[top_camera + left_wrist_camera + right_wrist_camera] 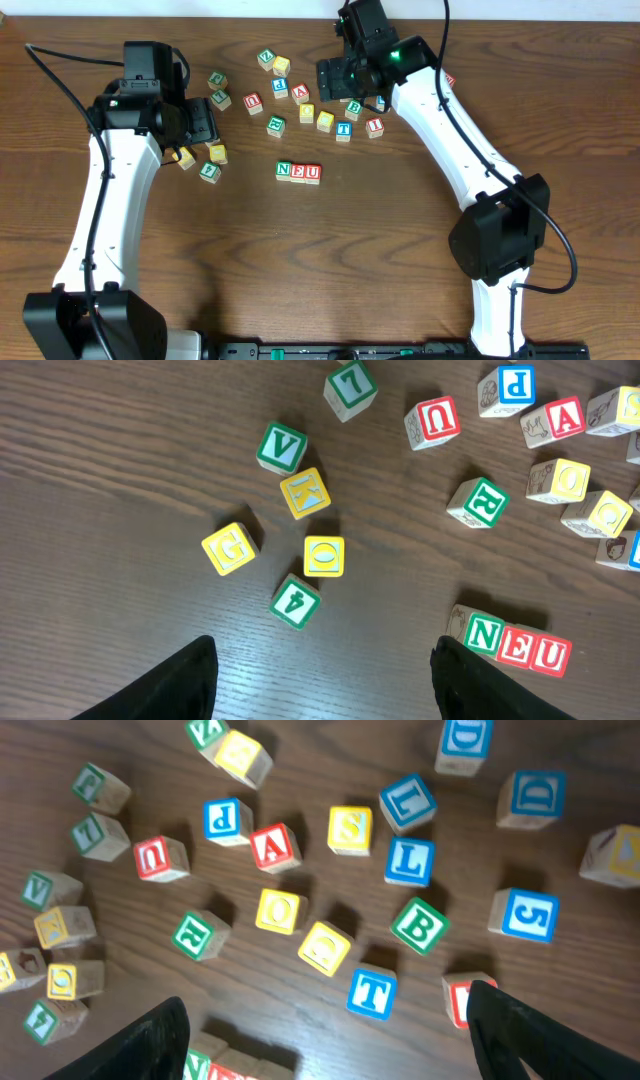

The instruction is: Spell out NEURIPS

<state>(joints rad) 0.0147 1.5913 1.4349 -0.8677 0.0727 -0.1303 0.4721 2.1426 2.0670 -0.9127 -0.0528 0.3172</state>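
Note:
Green N, red E and red U cubes stand in a row (299, 172) mid-table, seen too in the left wrist view (518, 644). Loose behind them lie the green R (198, 935), blue P (226, 820), yellow S (350, 829) and a red cube (374, 127) that reads as I. My right gripper (330, 1040) hovers open over this cluster, nothing between its fingers, the right finger covering part of that red cube. My left gripper (325, 680) hangs open above bare wood at the left, holding nothing.
Other cubes crowd the cluster: red A (274, 846), a second red U (160, 858), blue T (372, 993), green B (419, 925), yellow O (278, 910). Under the left arm lie V (281, 448), K (303, 493), G (229, 549) and a green 4 (295, 602).

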